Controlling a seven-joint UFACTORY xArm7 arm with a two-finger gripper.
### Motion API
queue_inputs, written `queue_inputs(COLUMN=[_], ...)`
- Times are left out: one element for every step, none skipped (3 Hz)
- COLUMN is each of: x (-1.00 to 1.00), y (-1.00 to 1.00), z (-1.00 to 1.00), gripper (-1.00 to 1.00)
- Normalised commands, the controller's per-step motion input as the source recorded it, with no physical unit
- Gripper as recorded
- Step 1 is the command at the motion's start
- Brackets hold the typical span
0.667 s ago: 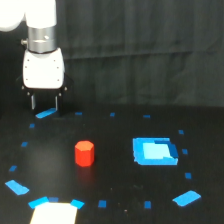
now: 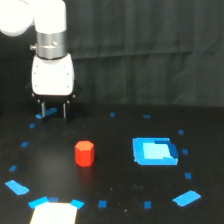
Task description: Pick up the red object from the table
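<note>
The red object [image 2: 84,153] is a small red-orange faceted cylinder standing upright on the black table [image 2: 115,185], a bit left of centre. My gripper [image 2: 53,110] hangs from the white arm above the table's far left part, behind and to the exterior view's left of the red object. Its two dark fingers [image 2: 43,109] point straight down and stand apart, with nothing between them. A clear gap separates the fingertips from the red object.
A large blue square patch [image 2: 154,151] lies on the exterior view's right of the red object. Small blue tape marks ring the area, with bigger blue strips [image 2: 186,198] near the front. A white patch [image 2: 55,213] sits at the front edge.
The gripper has moved to the exterior view's right and slightly nearer the red object. The red object has not moved.
</note>
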Motion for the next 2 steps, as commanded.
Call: queue_inputs(x=[0.81,1.00], y=[-1.00,-1.00], z=[-1.00,-0.70], gripper=[-0.63,1.00])
